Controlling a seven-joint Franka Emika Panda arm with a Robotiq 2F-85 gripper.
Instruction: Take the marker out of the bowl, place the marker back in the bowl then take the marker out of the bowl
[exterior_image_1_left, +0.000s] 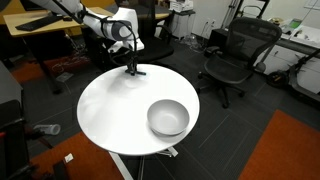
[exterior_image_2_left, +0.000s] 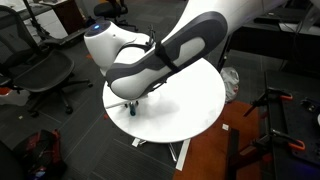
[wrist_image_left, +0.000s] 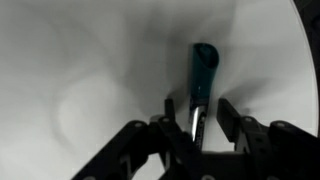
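The marker (wrist_image_left: 204, 70), dark with a teal-blue part, lies flat on the round white table (exterior_image_1_left: 110, 110), outside the bowl. In the wrist view my gripper (wrist_image_left: 200, 108) is lowered over its near end, with a finger on each side. Both fingers stand off from the marker with a visible gap. In an exterior view the gripper (exterior_image_1_left: 133, 70) is at the table's far edge. The plain white bowl (exterior_image_1_left: 168, 118) sits apart from it near the front right and looks empty. In an exterior view the gripper (exterior_image_2_left: 133, 103) is partly hidden by the arm.
A black office chair (exterior_image_1_left: 238, 55) stands behind the table and another chair (exterior_image_2_left: 45, 75) to the side. Desks and clutter line the room's back. An orange floor patch (exterior_image_1_left: 285, 150) lies beside the table's base.
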